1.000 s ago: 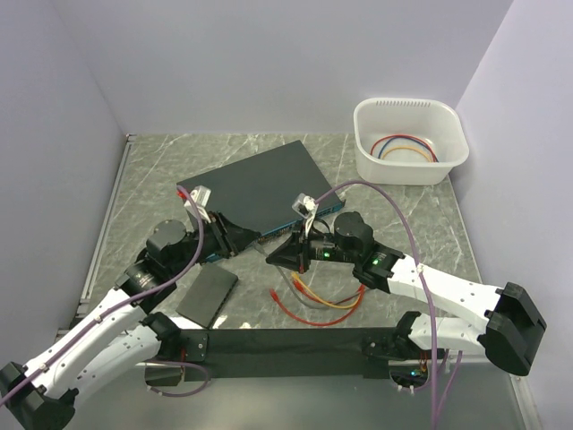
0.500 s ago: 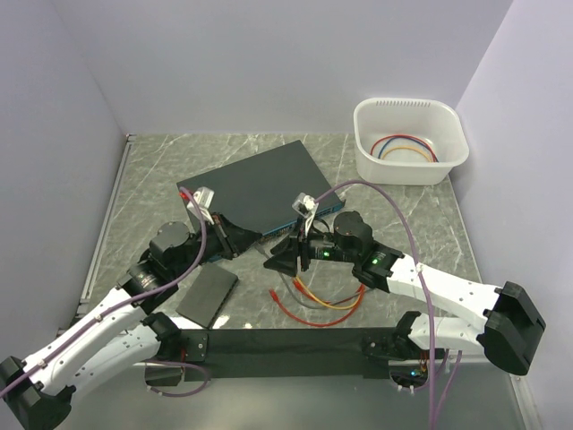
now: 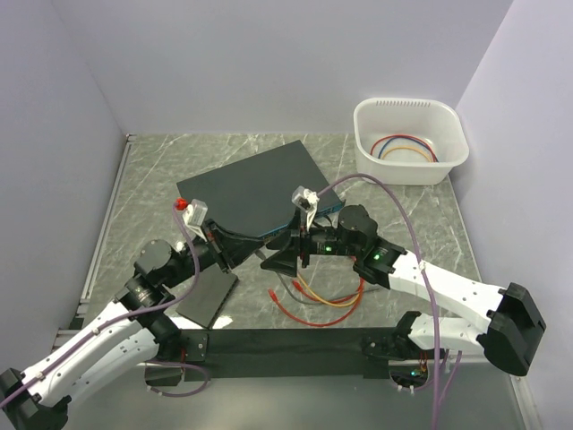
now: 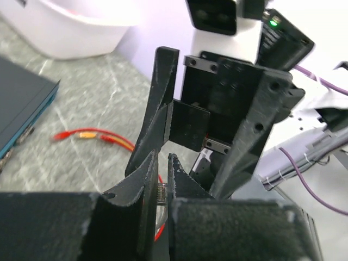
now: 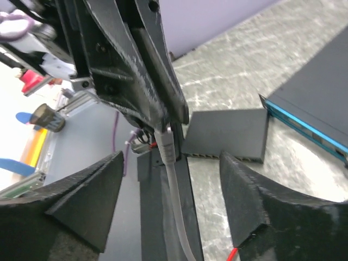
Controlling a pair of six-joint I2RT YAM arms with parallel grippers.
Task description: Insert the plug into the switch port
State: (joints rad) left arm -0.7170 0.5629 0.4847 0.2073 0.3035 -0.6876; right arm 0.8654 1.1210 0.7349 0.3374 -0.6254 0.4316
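Trouble, seen from above, starts with the gap: the switch (image 3: 255, 184) sits mid-worktop (image 3: 152, 170), teal ports facing the arms, and both jaws meet just short of it without touching.

Left wrist view: left jaws are clenched on the plug (image 4: 161, 191), a thin pinch that could let it twist.

Right wrist view: right jaws stand released either side of the grey cable (image 5: 176, 201). Its trailing weight may drag the plug off line, or the loose switch may slide when pushed.
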